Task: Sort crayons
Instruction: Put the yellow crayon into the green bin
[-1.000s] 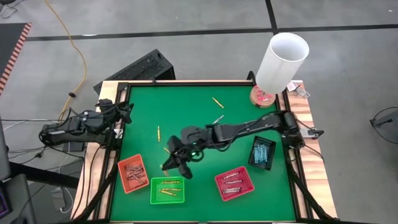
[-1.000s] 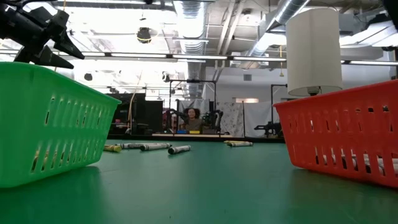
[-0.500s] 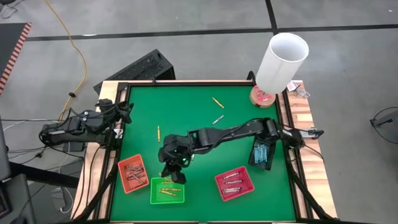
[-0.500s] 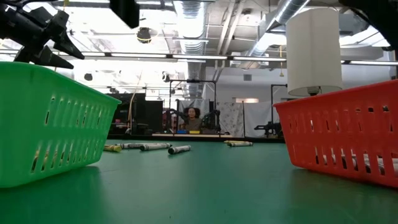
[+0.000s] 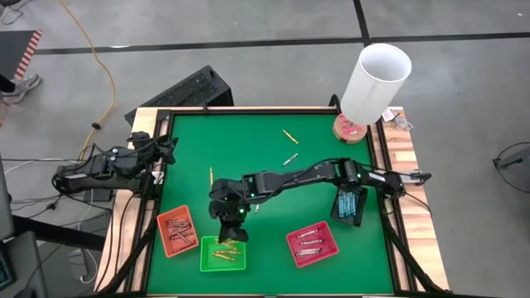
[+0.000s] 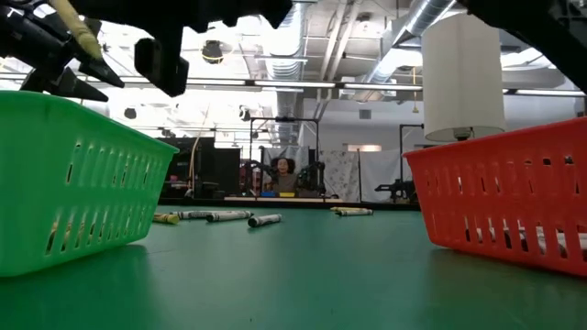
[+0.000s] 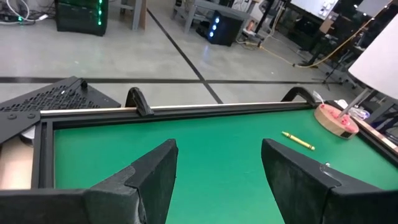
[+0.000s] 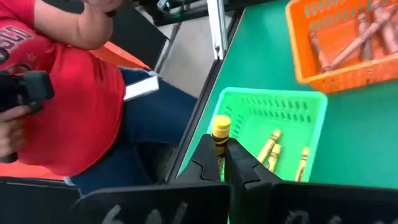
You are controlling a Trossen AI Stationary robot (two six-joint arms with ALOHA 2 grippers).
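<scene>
A yellow crayon point(image 8: 220, 134) is clamped upright in the right gripper point(image 8: 222, 163), apparently above the green tray point(image 5: 205, 263) so that release drops it among matching crayons. The left gripper point(image 7: 217, 169), jaws apart, is parked at the table's left edge.

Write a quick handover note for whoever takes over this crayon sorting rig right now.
Right gripper: shut on a yellow crayon, over the green tray.
Left gripper: open, empty, waiting at the table's left edge.
Done: yellow crayons lie in the green tray, reddish-brown ones in the orange tray; the red tray and black tray also hold crayons.
Left: drop the held crayon, then sort the loose crayons on the mat.
</scene>
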